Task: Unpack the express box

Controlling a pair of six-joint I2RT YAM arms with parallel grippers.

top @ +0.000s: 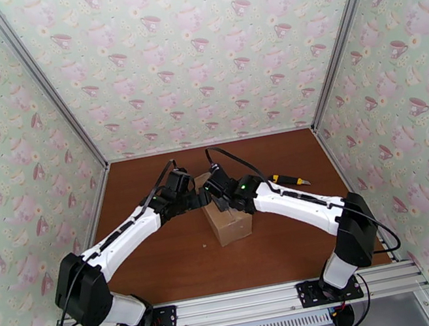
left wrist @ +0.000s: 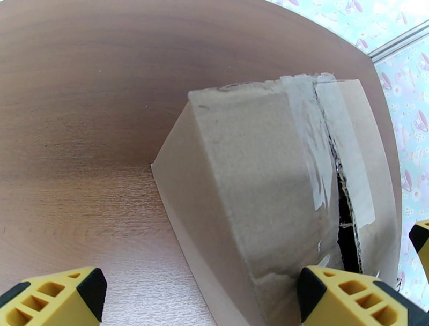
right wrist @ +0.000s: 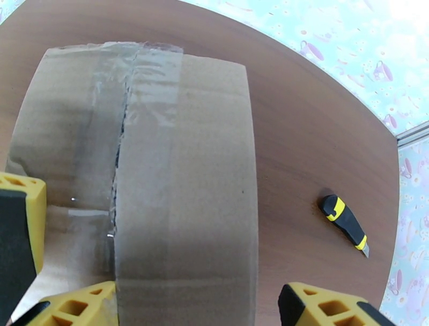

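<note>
The left pincer is spread wide and pinches nothing. One of its yellow fingers hangs over the bare table. The other one is over the top of the express box, close to the split. The right pincer is spread too, with nothing in it. One of its fingers is over the box top near the split, and the other is just past the box's right side.

From above, both white arms reach out from the near edge and bend in toward each other. The left pincer and the right pincer meet nose to nose over the far end of the box.

The box sits in the middle of the brown table. It is plain brown cardboard. Its top flaps are down. Clear tape runs along the middle of the top, and it is cut along the line where the flaps meet. The cut edges look rough. A thin dark gap shows there. It is too dark to tell what is inside.

A black and yellow knife lies flat on the table to the right of the box, well apart from it.
</note>
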